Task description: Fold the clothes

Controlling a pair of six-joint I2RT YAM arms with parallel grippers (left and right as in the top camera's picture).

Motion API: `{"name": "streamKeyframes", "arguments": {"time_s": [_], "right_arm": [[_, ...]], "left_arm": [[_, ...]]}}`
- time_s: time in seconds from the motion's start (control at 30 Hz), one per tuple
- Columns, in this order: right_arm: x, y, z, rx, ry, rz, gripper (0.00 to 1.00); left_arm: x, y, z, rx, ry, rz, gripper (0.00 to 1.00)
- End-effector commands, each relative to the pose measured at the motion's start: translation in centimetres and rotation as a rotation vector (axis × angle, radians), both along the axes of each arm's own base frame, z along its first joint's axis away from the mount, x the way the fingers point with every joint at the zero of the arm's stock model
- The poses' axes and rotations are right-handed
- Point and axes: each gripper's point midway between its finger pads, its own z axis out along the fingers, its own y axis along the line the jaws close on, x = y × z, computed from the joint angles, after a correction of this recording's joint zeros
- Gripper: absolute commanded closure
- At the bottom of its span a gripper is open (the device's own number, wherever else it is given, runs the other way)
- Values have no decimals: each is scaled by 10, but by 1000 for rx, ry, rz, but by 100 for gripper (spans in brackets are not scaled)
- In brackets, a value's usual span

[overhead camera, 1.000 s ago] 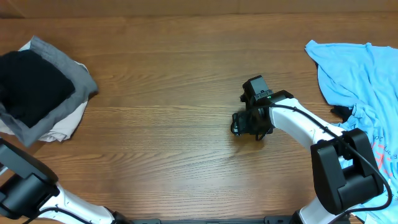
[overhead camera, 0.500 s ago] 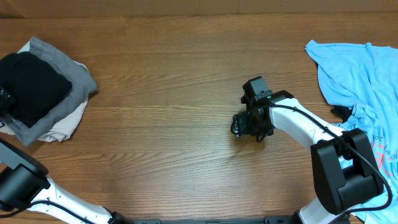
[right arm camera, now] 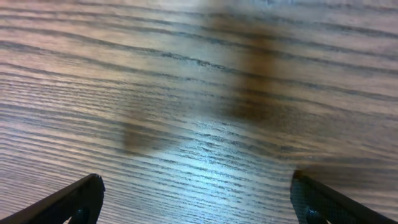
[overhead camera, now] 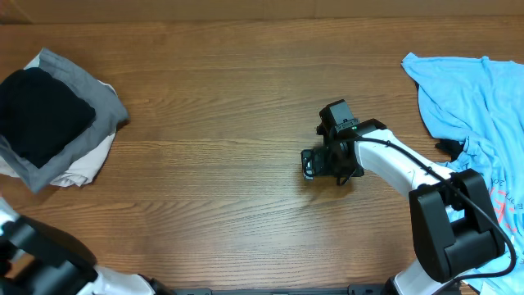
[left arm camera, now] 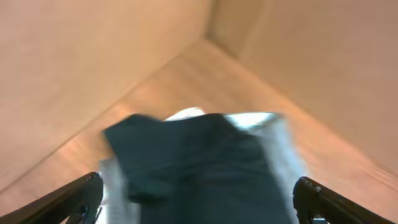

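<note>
The counter was brown wood, its grain running side to side, with a soft sheen across the middle. Up close the grain showed as fine dark lines, with a pale glare patch and a couple of dim brownish shadows lying on it. Off at the left, plain tan panels stood behind the counter and met in a seam, all rather blurred.

Brown bench with fine darker wood grain. Black folded T-shirt, plain; grey garment beneath; lowest layer perhaps cream. Light blue T-shirt with reddish print. White right arm, black at the joints.
</note>
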Motion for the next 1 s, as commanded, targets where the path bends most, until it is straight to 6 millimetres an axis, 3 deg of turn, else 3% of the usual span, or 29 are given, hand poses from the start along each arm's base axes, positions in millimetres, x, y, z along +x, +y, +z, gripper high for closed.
{"name": "streamKeyframes", "arguments": {"time_s": [0.0, 0.13, 0.27, 0.3, 0.37, 0.4, 0.43, 0.57, 0.7, 0.8, 0.97], "right_arm": [[10, 8, 6, 38, -26, -1, 0], [16, 16, 9, 77, -51, 4, 0], [28, 22, 17, 108, -91, 7, 0], [34, 23, 22, 114, -107, 4, 0], [48, 22, 34, 124, -137, -12, 0], [63, 17, 49, 138, -158, -67, 0], [72, 12, 59, 146, -168, -108, 0], [90, -15, 94, 148, -168, -199, 0], [91, -48, 125, 144, -182, -284, 0], [86, -59, 145, 136, -226, -306, 0], [69, -75, 176, 92, -308, -370, 0]], "left_arm": [[29, -58, 5, -32, 10, -119, 0], [56, -145, -20, -82, 129, -294, 0], [69, -234, -39, -80, 239, -476, 0], [68, -262, -44, -69, 277, -546, 0], [63, -298, -53, -54, 342, -614, 0], [53, -326, -61, -44, 407, -664, 0], [46, -340, -66, -40, 449, -689, 0], [11, -371, -82, -45, 606, -753, 0], [-22, -373, -88, -90, 727, -757, 0], [-35, -371, -77, -85, 731, -758, 0], [-51, -371, -39, -28, 608, -778, 0]]}}
